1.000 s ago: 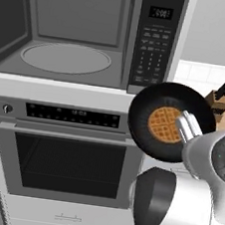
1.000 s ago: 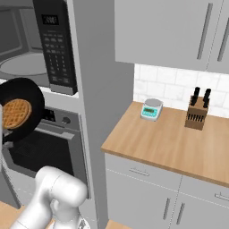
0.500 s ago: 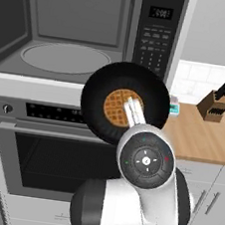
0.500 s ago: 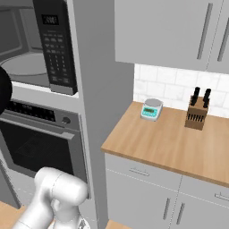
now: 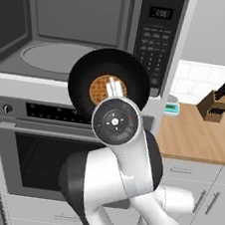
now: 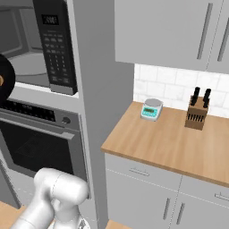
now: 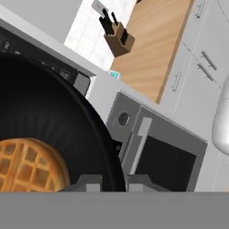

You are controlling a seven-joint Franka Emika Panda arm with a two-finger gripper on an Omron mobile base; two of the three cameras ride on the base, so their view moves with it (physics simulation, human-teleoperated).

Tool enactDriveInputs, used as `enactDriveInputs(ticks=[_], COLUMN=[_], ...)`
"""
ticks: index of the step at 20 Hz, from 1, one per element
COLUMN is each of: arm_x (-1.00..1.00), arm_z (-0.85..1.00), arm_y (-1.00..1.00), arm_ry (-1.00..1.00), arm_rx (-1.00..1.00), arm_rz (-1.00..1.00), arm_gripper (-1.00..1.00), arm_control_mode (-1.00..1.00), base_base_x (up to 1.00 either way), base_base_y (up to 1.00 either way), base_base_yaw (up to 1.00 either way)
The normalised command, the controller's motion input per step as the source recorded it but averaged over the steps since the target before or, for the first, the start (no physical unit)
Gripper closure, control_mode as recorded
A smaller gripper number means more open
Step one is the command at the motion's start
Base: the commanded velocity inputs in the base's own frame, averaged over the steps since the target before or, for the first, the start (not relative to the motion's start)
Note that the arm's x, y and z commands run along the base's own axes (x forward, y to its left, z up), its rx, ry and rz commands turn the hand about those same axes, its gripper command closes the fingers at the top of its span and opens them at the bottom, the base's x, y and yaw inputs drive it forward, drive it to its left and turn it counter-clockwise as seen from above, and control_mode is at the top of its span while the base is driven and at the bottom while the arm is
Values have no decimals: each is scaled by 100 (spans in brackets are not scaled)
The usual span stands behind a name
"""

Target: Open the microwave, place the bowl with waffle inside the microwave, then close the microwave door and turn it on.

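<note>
Pinching rim of bowl with waffle [image 5: 109, 86], fingers [image 7: 89, 183] before open microwave [image 5: 84, 35].

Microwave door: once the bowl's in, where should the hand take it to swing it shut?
Probably the door's free edge at far left, pushing rightward toward the cavity. It stands swung fully open, hinged on the left; its handle is not visible. The hand now grips the bowl by its rim.

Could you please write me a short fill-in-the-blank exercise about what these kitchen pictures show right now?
1. The bowl holds a ____.
2. The microwave stands ____, its turntable bare.
3. The hand grips the bowl's ____.
4. Beside the scale on the counter stands a ____ block.

Missing words: waffle; open; rim; knife
</note>
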Motion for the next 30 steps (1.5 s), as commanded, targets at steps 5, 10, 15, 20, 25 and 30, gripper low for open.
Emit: enactDriveInputs(ticks=[5, 10, 15, 20, 25, 30], arm_x=[67, 75, 83, 78, 81, 78], arm_z=[6, 17, 21, 21, 2, -2], arm_y=[1, 10, 63, 77, 26, 0], arm_ry=[0, 9, 16, 13, 0, 0], arm_rx=[10, 7, 1, 0, 1, 1], arm_rz=[0, -2, -4, -8, -7, 0], arm_gripper=[100, 100, 100, 100, 100, 100], arm_control_mode=[-100, -100, -100, -100, -100, -100], base_base_x=[0, 0, 0, 0, 0, 0], base_base_y=[0, 0, 0, 0, 0, 0], base_base_yaw=[0, 0, 0, 0, 0, 0])
